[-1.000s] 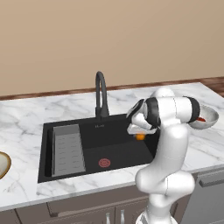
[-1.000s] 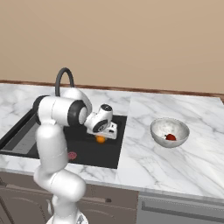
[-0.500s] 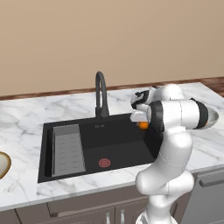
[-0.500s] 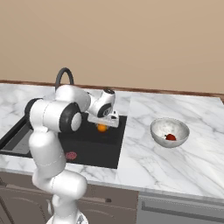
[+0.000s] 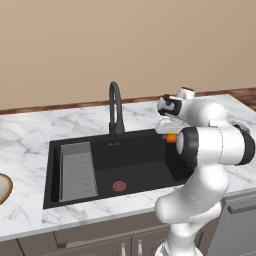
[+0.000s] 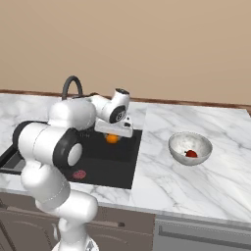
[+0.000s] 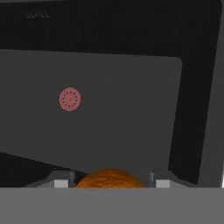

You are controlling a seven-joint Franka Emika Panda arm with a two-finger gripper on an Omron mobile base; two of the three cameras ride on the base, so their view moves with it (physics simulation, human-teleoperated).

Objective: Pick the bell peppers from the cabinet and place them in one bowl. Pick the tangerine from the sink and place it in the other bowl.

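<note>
My gripper (image 5: 170, 136) (image 6: 113, 134) hangs over the right end of the black sink (image 5: 145, 165) (image 6: 112, 164), shut on the tangerine (image 5: 171, 138) (image 6: 112, 138). In the hand view the orange tangerine (image 7: 110, 178) sits between my fingertips, above the sink floor (image 7: 131, 109). The white-grey speckled bowl (image 6: 170, 144) stands on the counter right of the sink with one red bell pepper (image 6: 191, 153) inside. The tan bowl (image 5: 4, 189) peeks in at the far left edge of the counter. The cabinet lies below the counter.
A pinkish-red drain (image 5: 119, 186) (image 6: 79, 174) (image 7: 70, 99) marks the sink floor. The black gooseneck tap (image 5: 116, 107) (image 6: 72, 86) rises behind the basin, left of my gripper. A grey ribbed rack (image 5: 77, 170) fills the sink's left side. Marble counter surrounds the basin.
My gripper has risen out of the basin with the tangerine in it, moving up and toward the sink's back right corner.
</note>
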